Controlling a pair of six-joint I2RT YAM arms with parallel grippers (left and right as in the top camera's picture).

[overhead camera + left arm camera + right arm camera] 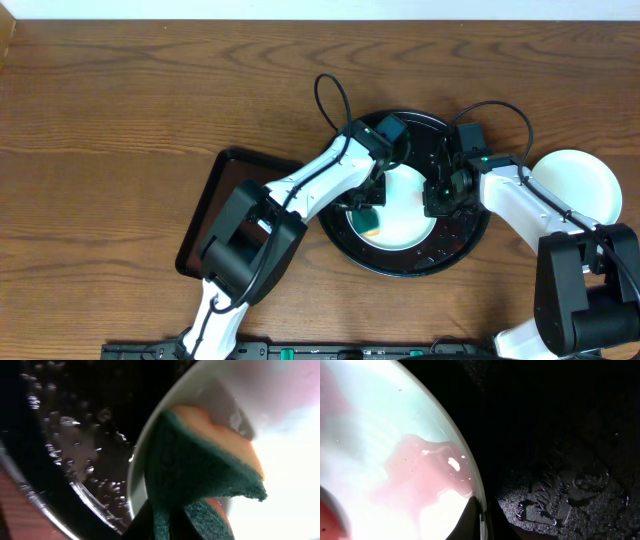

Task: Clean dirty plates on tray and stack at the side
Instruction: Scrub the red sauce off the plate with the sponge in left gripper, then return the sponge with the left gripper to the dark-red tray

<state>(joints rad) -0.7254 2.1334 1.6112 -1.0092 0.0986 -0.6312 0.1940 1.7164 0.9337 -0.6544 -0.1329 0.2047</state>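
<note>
Two claws, scrubbing step: my left claw pinches a green-and-orange sponge onto the pale mint round plate on the glossy black round tray, my right claw nips its right rim; next, sweep the reddish smear.

The overhead view is being lit evenly; in the left wrist view the plate is being washed out by glare, the sponge blurred.

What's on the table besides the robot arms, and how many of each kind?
Plates: 2 (mint-white plate on the round black tray, white plate on the bare tabletop)
Trays: 2 (the round black one, rectangular dark tray)
Sponges: 1 (green-and-orange sponge)
Total: 5
</note>
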